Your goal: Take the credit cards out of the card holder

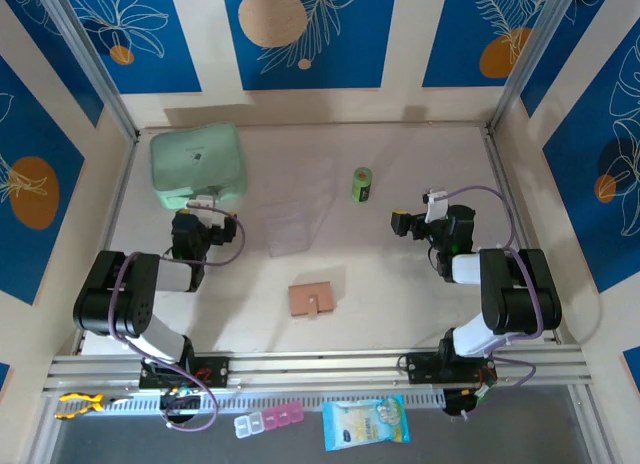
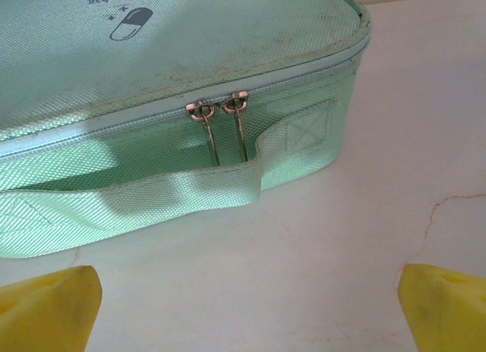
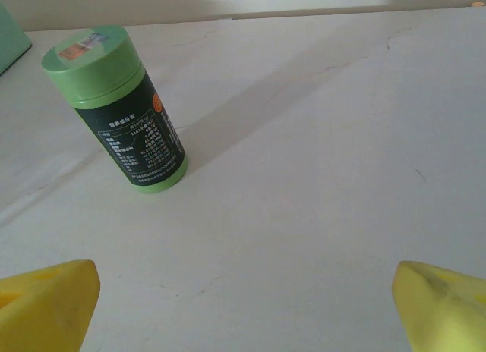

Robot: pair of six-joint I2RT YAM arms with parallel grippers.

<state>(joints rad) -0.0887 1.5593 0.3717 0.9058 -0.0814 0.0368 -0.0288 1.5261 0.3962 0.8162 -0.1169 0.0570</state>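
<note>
card holder (image 1: pixel 313 300) closed from above, zip pulls (image 2: pixel 202 111) at left wrist

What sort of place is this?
Probably a robot test booth: two arms bolted at a table's edge, blue patterned panels walling it in, and props like a tan card holder and mint-green case.

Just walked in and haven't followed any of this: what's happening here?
Nothing is held at this moment. The left gripper is open and faces the mint case. The right gripper is open and faces the green bottle. The card holder lies shut on the table between the two arms, touched by neither, so the job looks not yet begun.
</note>
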